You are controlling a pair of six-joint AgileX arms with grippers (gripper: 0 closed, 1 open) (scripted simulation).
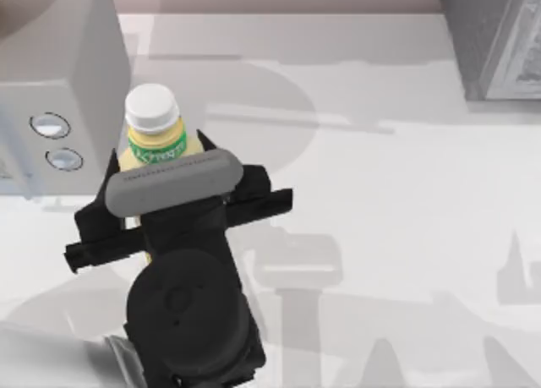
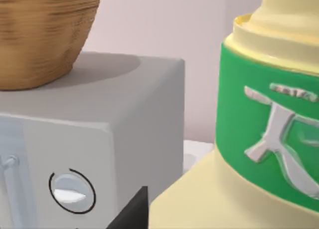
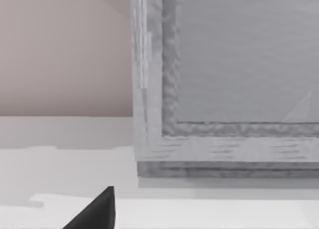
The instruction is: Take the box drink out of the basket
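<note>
**Top view.** The left gripper (image 1: 161, 185) stood at the left of the bench (image 1: 380, 194), its jaws pinching the box drink (image 1: 156, 139) (a pale-yellow bottle with a white cap (image 1: 152, 106) and a green label) by the body below the label. The bottle stood upright and looked lifted, beside a grey appliance (image 1: 59, 75) at far left carrying two round dials. A second grey box (image 1: 494, 37) occupied the far right corner.

**Left wrist view.** The label (image 2: 269, 134) and shoulder of the bottle appeared very close. Beyond them were the appliance (image 2: 114, 114), one dial (image 2: 72, 191), and a woven basket (image 2: 42, 32) resting on its top. The bottle was therefore already outside the basket, apart from it and to the right. The basket was a detail the overhead camera barely caught at its corner.

**Right wrist view.** One dark fingertip (image 3: 97, 211) of the right gripper and the grey box (image 3: 229, 79) appeared; whether those jaws were spread could not be told. The arm seemed parked.

**Handling note.** The remaining step probably called for a level carry clear of the appliance, then a gentle lowering to the bench before release, since a tall bottle may topple.
</note>
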